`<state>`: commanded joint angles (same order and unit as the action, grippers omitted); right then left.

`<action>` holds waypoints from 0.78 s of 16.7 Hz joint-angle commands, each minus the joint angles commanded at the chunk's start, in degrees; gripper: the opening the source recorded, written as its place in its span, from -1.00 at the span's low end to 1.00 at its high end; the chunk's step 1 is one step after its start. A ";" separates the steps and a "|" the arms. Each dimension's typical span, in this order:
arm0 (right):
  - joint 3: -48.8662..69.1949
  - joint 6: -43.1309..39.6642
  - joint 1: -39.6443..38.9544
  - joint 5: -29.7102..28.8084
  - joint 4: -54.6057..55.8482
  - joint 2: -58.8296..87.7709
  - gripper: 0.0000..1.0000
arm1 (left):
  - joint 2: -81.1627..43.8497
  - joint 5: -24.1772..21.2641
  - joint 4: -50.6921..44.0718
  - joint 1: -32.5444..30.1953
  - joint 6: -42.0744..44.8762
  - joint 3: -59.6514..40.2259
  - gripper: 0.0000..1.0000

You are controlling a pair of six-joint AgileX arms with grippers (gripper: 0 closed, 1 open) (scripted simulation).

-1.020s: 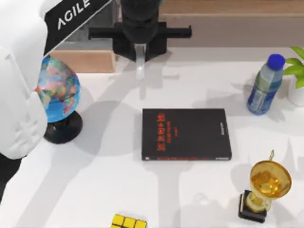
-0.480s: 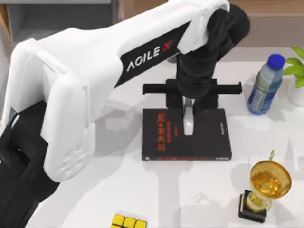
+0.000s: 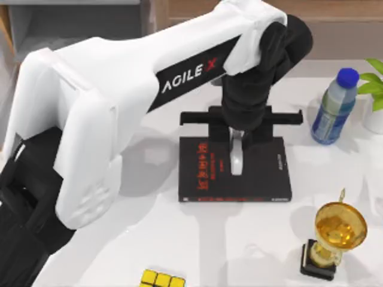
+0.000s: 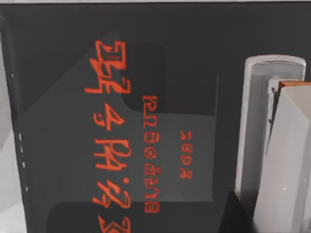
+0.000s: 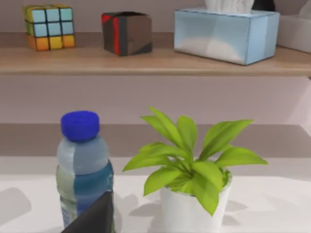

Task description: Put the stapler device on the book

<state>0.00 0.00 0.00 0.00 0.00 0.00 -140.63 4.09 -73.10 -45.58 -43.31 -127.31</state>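
The black book (image 3: 263, 173) with red lettering lies flat at the table's middle, and its cover (image 4: 63, 121) spreads across the left wrist view. My left arm reaches over it from the left. The left gripper (image 3: 238, 139) hangs above the book's back half, shut on the white stapler device (image 3: 237, 158). The stapler points toward the front, over the cover's centre. Up close, the stapler (image 4: 255, 121) sits against a pale finger (image 4: 286, 160), low over the cover; I cannot tell whether it touches the book. A dark sliver of my right gripper (image 5: 95, 218) shows at the bottom of the right wrist view.
A blue-capped water bottle (image 3: 332, 107) and a potted plant (image 3: 374, 89) stand at the back right. A gold trophy (image 3: 335, 236) stands front right, and a colour cube (image 3: 161, 279) lies at the front edge. Behind the bottle (image 5: 82, 170) runs a shelf with a tissue box (image 5: 226, 34).
My left arm swung from the back left to over the book with the stapler in its gripper. In the last half second the stapler moved slightly toward the front.
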 joint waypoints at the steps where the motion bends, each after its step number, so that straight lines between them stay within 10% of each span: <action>1: 0.00 0.00 0.00 0.00 0.00 0.00 1.00 | -0.06 0.05 0.57 0.03 0.00 0.57 -1.00; 8: 0.00 0.00 0.00 0.00 0.00 0.00 1.00 | -0.18 -0.02 3.29 -0.02 0.16 2.95 -1.00; 13: 0.00 0.00 0.00 0.00 0.00 0.00 1.00 | -0.18 -0.02 3.29 -0.02 0.16 2.95 -0.25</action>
<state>0.00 0.00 0.00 0.00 0.00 0.00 -140.81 4.07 -69.80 -45.60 -43.15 -124.36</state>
